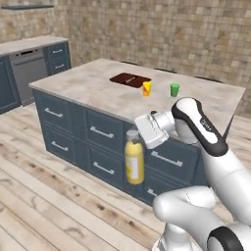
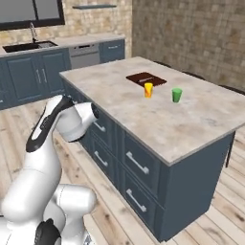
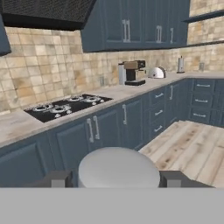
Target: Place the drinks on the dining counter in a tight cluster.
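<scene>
A stout yellow bottle (image 1: 134, 163) with a grey cap hangs upright in front of the dining counter's dark blue drawers, below the level of its top. My gripper (image 1: 136, 135) is shut on the bottle's cap. In the hand view the round grey cap (image 3: 118, 168) sits between my two fingertips (image 3: 57, 178). The dining counter (image 1: 83, 86) is a beige marble island, also seen from the other side (image 2: 191, 124). On its top are a brown chopping board (image 1: 130, 79), a small yellow cup (image 1: 146, 88) and a small green cup (image 1: 174, 89).
The hand view looks at a marble worktop (image 3: 13, 124) with a black hob (image 3: 65, 105), a coffee machine (image 3: 133, 72) and a toaster (image 3: 157, 72), over dark blue cabinets. Open wooden floor (image 1: 44, 196) lies in front of the island. A sink counter (image 2: 28, 48) stands far left.
</scene>
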